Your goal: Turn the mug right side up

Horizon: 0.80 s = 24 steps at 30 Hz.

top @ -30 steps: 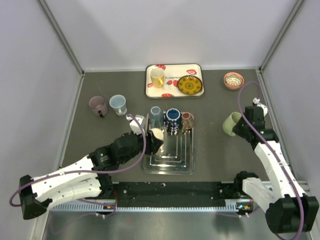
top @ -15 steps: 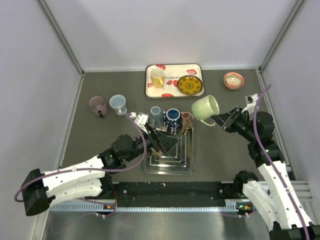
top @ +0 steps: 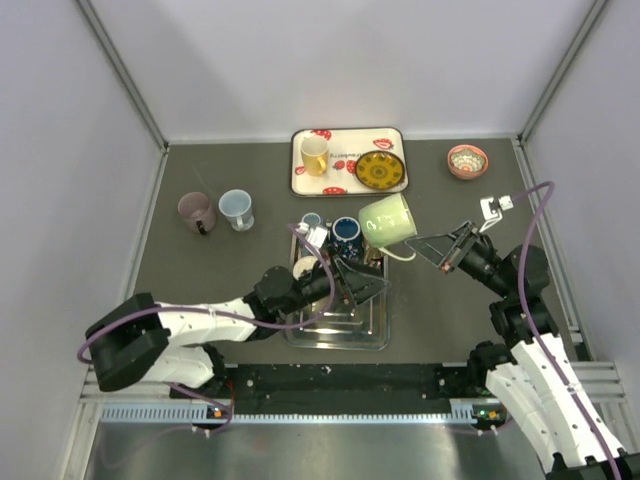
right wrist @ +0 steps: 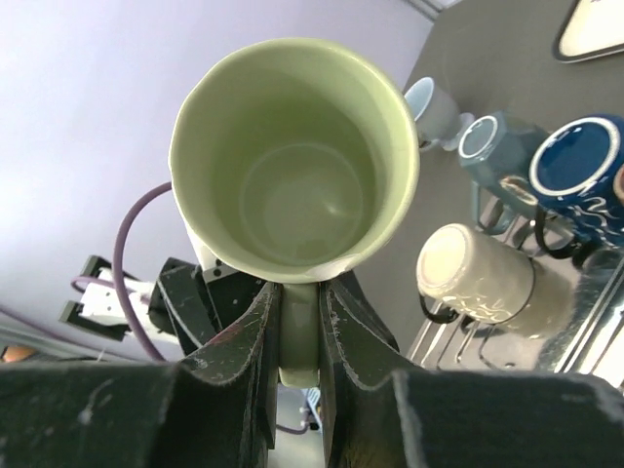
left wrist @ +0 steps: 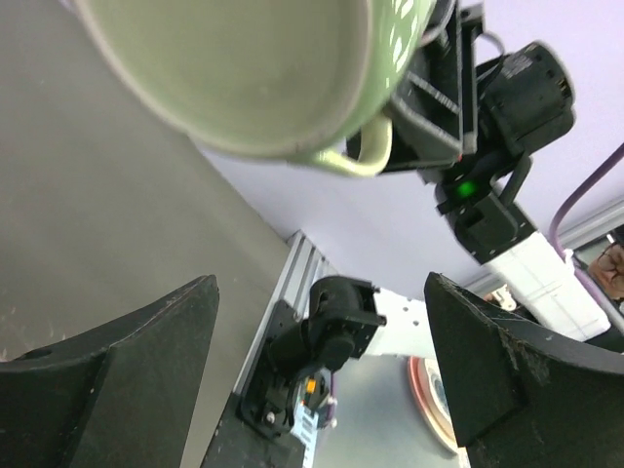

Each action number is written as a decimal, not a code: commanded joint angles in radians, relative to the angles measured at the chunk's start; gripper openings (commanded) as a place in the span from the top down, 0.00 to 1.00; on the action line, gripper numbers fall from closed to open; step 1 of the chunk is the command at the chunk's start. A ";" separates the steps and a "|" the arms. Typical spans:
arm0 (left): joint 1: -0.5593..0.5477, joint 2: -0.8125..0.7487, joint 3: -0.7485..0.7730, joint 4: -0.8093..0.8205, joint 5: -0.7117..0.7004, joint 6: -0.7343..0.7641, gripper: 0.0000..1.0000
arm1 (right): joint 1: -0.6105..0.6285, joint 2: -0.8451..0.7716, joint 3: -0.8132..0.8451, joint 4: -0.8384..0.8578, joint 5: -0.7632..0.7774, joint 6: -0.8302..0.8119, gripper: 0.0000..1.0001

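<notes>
One green mug [top: 388, 218], handle [right wrist: 299, 331] clenched in my right claw [top: 425, 246], tilts its bottom toward my released left claw [top: 362, 283], lower left.

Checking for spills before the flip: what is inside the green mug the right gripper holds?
Nothing: the right wrist view shows the green mug with bare bottom and far wall. The inner wall by the handle, pinched by the right gripper, hides behind the rim.

Your left gripper [left wrist: 320, 292] has its jaws spread wide, nothing between them. Above hangs the pale green mug [left wrist: 253, 68], bottom facing this camera, its handle [left wrist: 363, 156] meeting the right gripper [left wrist: 419, 112], over the grey table [left wrist: 97, 214].
</notes>
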 commanded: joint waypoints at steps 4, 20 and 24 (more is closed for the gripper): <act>0.003 0.102 0.064 0.412 -0.070 -0.006 0.10 | 0.043 -0.049 -0.008 0.269 -0.036 0.120 1.00; 0.021 0.268 0.147 0.696 -0.077 -0.094 0.32 | 0.086 -0.069 -0.031 0.248 -0.064 0.105 1.00; 0.021 0.234 0.139 0.695 -0.114 -0.068 0.36 | 0.092 -0.073 -0.023 0.207 -0.070 0.071 1.00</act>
